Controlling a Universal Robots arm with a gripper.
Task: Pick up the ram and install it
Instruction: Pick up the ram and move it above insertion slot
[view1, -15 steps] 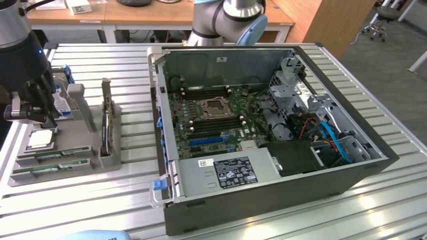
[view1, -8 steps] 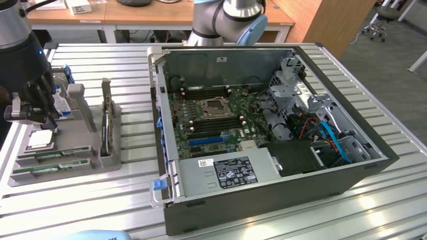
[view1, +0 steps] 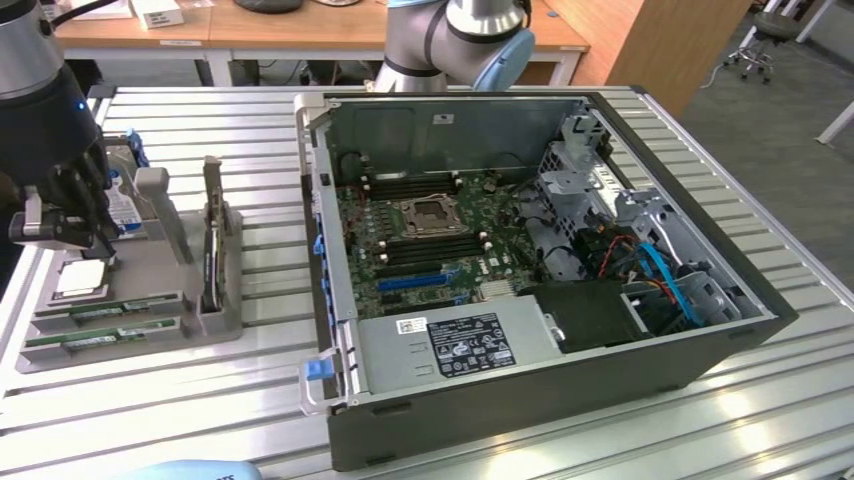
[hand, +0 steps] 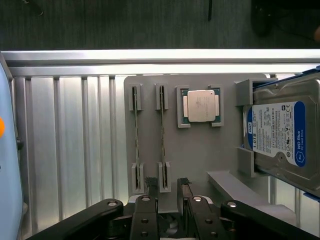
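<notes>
Two ram sticks stand on edge in slots of a grey holder tray (hand: 200, 155); one ram stick (hand: 162, 131) lines up with the gap between my fingers, the other ram stick (hand: 136, 132) lies beside it. My gripper (hand: 167, 186) hangs open above the tray's edge with nothing between its fingers. In the exterior view the gripper (view1: 64, 238) hovers over the tray at the exterior view's left, above the green ram sticks (view1: 107, 313). The open computer case (view1: 534, 250) shows its motherboard with long memory slots (view1: 424, 245).
A square silver processor (hand: 201, 106) and a hard drive with a blue-white label (hand: 282, 132) share the tray. A tall grey upright (view1: 214, 235) stands on the tray. The metal case wall (view1: 320, 250) rises beside the tray. The slatted metal table (view1: 267, 400) extends toward the front.
</notes>
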